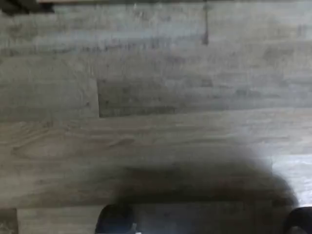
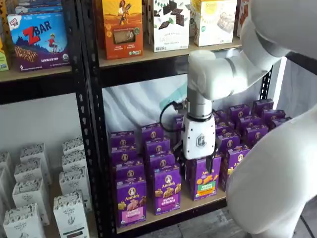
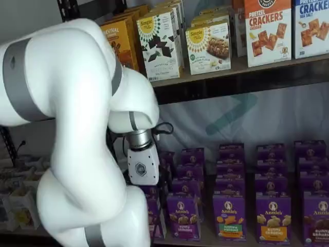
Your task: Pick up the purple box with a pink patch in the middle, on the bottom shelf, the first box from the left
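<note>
The gripper [image 2: 199, 166] is hanging before the bottom shelf [image 2: 198, 204], jaws standing wide, gripping nothing. The purple box [image 2: 131, 201] is standing upright at the shelf's left front edge, its pink patch [image 2: 132, 205] facing outward, clear of the gripper.

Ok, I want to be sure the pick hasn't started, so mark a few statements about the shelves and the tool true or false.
1. The purple carton with the pink patch stands upright at the front of the tan bottom shelf. True.
2. The tool grips a purple carton. False: its black fingers stand apart and empty, in front of the cartons.
3. The wrist view shows grey wood-grain floor and no carton. True.
4. The higher shelf holds purple cartons. False: an orange box and a white box stand there.
</note>
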